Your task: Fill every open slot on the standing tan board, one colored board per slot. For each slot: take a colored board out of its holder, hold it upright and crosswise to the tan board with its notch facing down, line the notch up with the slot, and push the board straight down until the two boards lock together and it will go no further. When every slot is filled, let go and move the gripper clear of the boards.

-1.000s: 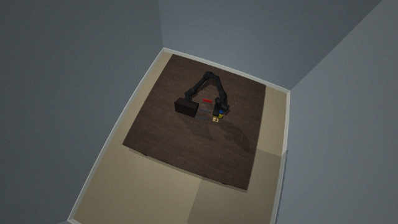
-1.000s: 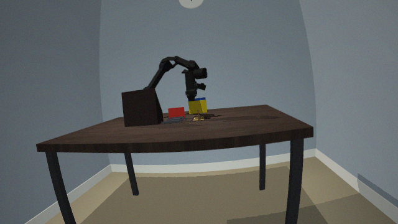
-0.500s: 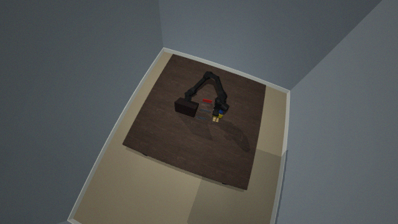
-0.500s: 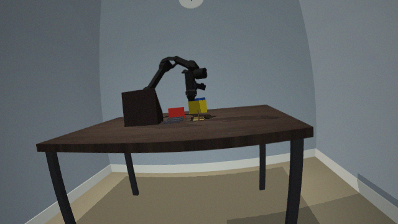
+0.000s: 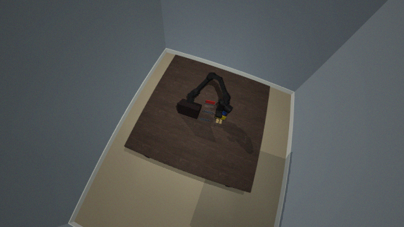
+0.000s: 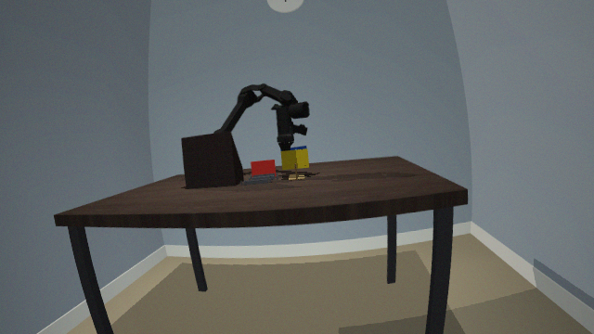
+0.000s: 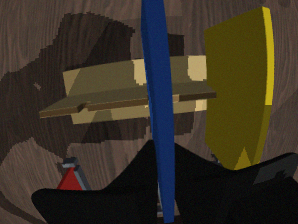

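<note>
We see our gripper (image 5: 219, 115) (image 6: 285, 147) (image 7: 157, 144) pointing down, clamped on the blue board (image 5: 224, 113) (image 6: 298, 147) (image 7: 161, 110), yellow board (image 5: 223, 118) (image 6: 295, 159) (image 7: 237, 85) at three o'clock in the wrist view.

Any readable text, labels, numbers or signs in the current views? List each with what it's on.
None that can be read.
Blue board, yellow board, red board: no lettering visible.
Round white fixture at the top edge: one small dark mark, cut off by the frame, too little to read.
</note>
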You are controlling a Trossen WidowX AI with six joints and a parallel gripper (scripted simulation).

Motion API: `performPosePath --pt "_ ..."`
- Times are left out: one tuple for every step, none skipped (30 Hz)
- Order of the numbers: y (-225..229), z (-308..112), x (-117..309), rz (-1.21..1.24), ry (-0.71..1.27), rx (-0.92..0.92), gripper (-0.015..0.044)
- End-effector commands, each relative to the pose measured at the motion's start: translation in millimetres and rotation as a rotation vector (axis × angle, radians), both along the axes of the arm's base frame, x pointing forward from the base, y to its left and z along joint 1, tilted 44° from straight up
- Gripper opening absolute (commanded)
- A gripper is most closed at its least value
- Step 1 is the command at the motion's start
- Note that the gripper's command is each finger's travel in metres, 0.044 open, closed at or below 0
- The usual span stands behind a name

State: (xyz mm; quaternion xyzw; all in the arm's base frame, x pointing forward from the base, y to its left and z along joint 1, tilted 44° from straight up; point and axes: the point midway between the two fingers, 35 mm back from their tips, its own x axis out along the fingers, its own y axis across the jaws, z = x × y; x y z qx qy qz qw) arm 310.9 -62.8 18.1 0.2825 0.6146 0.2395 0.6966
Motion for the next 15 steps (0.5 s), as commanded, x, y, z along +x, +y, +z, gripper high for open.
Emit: performPosePath --pt "1.3 -1.7 -0.8 -0.004 0.007 0.002 0.0000" --pt "1.5 -1.8 -0.7 -0.004 0.007 0.002 0.0000" --pt "1.6 -2.0 -0.7 -0.004 0.007 0.002 0.0000" --pt "1.8 -2.2 -0.6 -0.004 0.007 0.002 0.0000" --pt "2.0 -2.4 -0.6 -0.004 0.007 0.002 0.0000" --pt "2.2 -2.5 -0.5 -0.004 0.007 0.002 0.0000" --pt "2.3 -2.7 -0.5 -0.004 0.007 0.002 0.0000" --pt "2.5 -2.9 -0.4 -0.004 0.007 0.002 0.0000" --pt "2.7 -3.0 -0.4 -0.004 0.007 0.002 0.0000" --pt "2.8 -3.2 -0.4 -0.004 0.007 0.002 0.0000" --pt "3.0 -3.4 -0.3 -0.004 0.007 0.002 0.0000" --pt "3.2 -3.5 -0.3 -0.004 0.007 0.002 0.0000" --pt "3.3 -3.7 -0.2 -0.004 0.007 0.002 0.0000" --pt "3.5 -3.9 -0.2 -0.004 0.007 0.002 0.0000" --pt "3.7 -4.1 -0.1 -0.004 0.007 0.002 0.0000"
